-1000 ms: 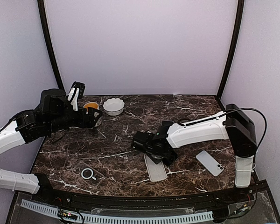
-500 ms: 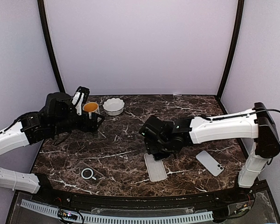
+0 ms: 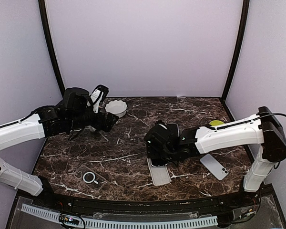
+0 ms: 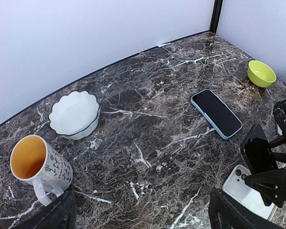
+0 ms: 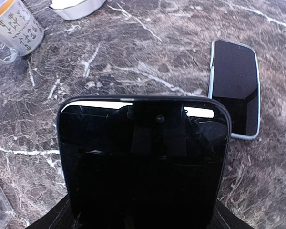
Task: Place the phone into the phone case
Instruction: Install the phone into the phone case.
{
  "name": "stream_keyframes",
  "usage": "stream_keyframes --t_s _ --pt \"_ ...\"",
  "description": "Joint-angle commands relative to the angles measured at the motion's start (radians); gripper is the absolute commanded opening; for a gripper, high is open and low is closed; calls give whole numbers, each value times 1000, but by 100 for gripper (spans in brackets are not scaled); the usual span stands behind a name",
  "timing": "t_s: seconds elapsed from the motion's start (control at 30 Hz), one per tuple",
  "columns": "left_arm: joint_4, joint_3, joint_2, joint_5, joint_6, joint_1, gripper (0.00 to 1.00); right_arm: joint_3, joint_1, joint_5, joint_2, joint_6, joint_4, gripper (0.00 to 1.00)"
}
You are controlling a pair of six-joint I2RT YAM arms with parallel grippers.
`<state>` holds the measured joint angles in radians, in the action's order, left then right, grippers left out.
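My right gripper (image 3: 158, 151) is shut on a black phone (image 5: 143, 162), which fills the right wrist view with its dark screen facing the camera. In the top view the phone (image 3: 158, 161) hangs over the far end of the clear phone case (image 3: 159, 174), which lies flat near the front of the table; whether they touch is unclear. The case also shows in the left wrist view (image 4: 243, 188). My left gripper (image 3: 106, 121) is open and empty, held above the table's back left, and its fingers (image 4: 57, 214) frame bare marble.
A blue-cased phone (image 4: 216, 113) lies face up mid-table. A white-backed phone (image 3: 214, 166) lies at the right. A yellow-lined mug (image 4: 35, 162) and a white scalloped bowl (image 4: 75, 114) stand at the back left, a green bowl (image 4: 261, 73) at the right. A ringed clear case (image 3: 90, 177) lies front left.
My left arm has swung right, toward the middle of the table. My right gripper has turned and shifted slightly, holding the phone over the clear case's far end.
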<state>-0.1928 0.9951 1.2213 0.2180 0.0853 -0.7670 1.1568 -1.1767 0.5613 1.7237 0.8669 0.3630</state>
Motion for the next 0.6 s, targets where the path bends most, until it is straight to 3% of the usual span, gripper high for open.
stream_keyframes --t_s 0.0,0.57 --pt "14 -23 -22 -12 -28 13 99 -65 -18 48 -44 74 -96 0" --pt "26 -51 -53 -18 -49 14 99 -214 -106 90 -50 32 -240 0"
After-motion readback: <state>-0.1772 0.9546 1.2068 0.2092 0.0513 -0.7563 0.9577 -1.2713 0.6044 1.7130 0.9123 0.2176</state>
